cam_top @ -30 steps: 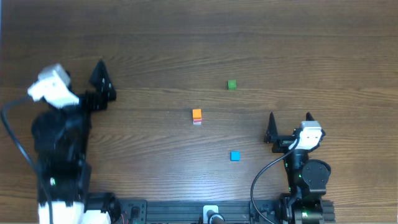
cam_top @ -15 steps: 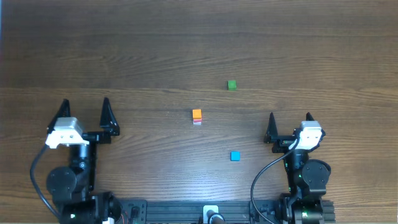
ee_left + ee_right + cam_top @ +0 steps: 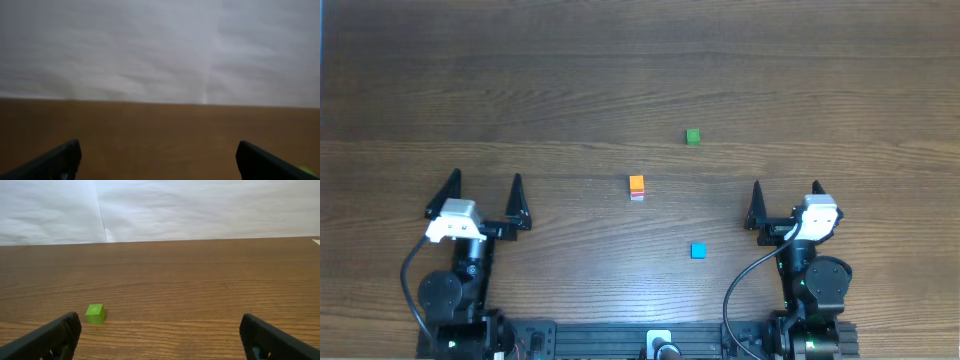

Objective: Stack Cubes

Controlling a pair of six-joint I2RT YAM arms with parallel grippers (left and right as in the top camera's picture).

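Orange cube [image 3: 636, 183] mid-table, resting on what may be a pinkish cube [image 3: 637, 197], green cube [image 3: 693, 136] farther out, blue cube [image 3: 697, 250] near the right gripper [image 3: 786, 188], left gripper [image 3: 485, 182] well apart, both grippers spread wide and empty, wooden table [image 3: 620, 80]

Left wrist view is all blur here, the table [image 3: 160, 135] smeared to a flat brown, and the left gripper [image 3: 157, 155] has both fingers [image 3: 55, 162] sliced off by the frame's edge. A green sliver [image 3: 306, 171] peeks in, too cropped to name. Over to the right gripper [image 3: 160, 332], same story, fingers [image 3: 50, 340] cut short by the edge. From above, the orange cube [image 3: 637, 183] sits on a pale piece [image 3: 637, 197], mostly covered and too small to identify.
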